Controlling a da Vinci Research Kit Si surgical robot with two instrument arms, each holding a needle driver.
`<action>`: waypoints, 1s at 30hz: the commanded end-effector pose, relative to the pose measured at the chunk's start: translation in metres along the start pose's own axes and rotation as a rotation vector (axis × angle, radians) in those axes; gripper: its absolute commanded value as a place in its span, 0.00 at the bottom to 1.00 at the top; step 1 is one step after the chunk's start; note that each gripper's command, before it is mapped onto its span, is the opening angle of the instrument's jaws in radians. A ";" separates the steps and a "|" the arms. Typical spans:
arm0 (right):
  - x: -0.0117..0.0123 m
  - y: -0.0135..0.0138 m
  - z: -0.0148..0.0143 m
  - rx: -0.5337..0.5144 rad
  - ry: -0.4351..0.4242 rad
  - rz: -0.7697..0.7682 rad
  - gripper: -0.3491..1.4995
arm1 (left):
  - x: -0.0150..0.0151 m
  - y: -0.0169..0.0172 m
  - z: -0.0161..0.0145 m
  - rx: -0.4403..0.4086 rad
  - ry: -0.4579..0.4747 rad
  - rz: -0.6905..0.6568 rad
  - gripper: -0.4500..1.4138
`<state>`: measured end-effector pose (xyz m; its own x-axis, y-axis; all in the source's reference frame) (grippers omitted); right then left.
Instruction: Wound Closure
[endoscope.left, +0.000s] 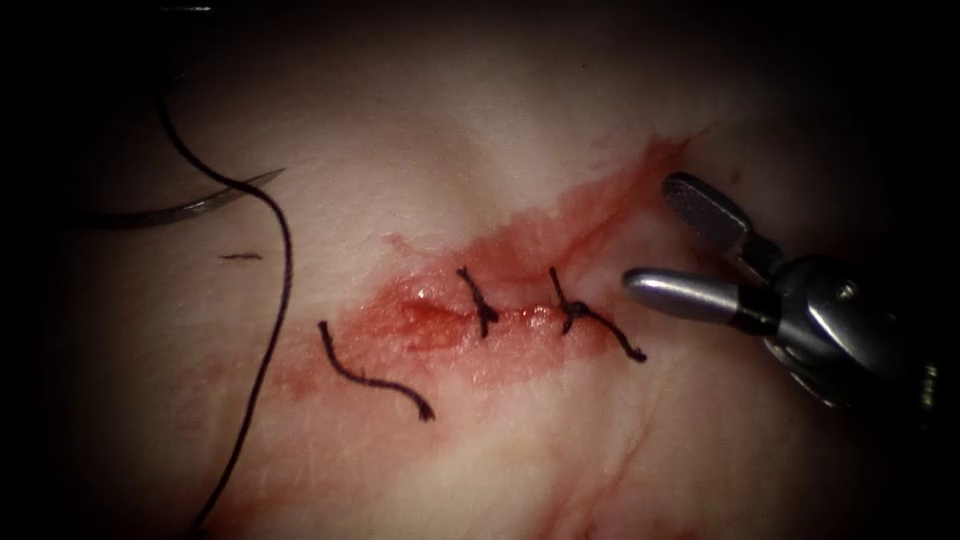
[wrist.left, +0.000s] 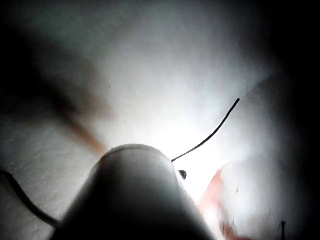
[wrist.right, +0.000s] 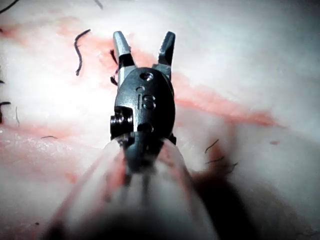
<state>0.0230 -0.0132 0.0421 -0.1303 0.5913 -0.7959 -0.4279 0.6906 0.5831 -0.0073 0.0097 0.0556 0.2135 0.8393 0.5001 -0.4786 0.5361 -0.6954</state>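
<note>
The right tool comes in beside the cut, on its right side, with its jaws spread wide apart and nothing between them. One jaw reaches up and away toward the far end of the red fluid; the other lies lower and points straight at the nearer of two tied stitches. In the right wrist view the same tool shows both jaws parted in a V above the tissue, grasping nothing.

Just ahead of the lower jaw tip sits the right stitch, its knot on the cut line and a short tail trailing back toward the jaws. Beyond it, farther from the jaws, is the second stitch, also knotted across the cut. Left of that stitch the cut is unstitched and wet with red fluid.

A loose cut end of thread lies on the tissue well beyond both stitches, left of the cut, touching neither tool.

The needle rests flat on the tissue far from the right jaws, well off to the left of the cut, held by no tool; I see none of it buried in the tissue. The long thread crosses over it and runs down the left side of the tissue.

In the left wrist view the left tool's shaft hides its own jaws, so I cannot tell their state. A thin strand of thread lies on the tissue just past the shaft.
</note>
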 end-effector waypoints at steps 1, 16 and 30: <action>-0.0003 -0.0008 0.0014 0.001 0.003 0.006 0.66 | 0.0003 0.0001 0.0013 0.000 -0.006 0.012 0.72; -0.0022 -0.0092 0.0106 0.161 -0.017 -0.532 0.33 | -0.0001 0.0001 0.0032 0.095 0.011 0.134 0.75; -0.0023 -0.0092 0.0123 0.151 -0.009 -0.852 0.75 | -0.0003 0.0001 0.0033 0.098 0.004 0.144 0.78</action>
<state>0.0374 -0.0162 0.0406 0.1918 -0.1481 -0.9702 -0.2529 0.9477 -0.1947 -0.0097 0.0090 0.0566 0.1398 0.9069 0.3976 -0.5854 0.3995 -0.7055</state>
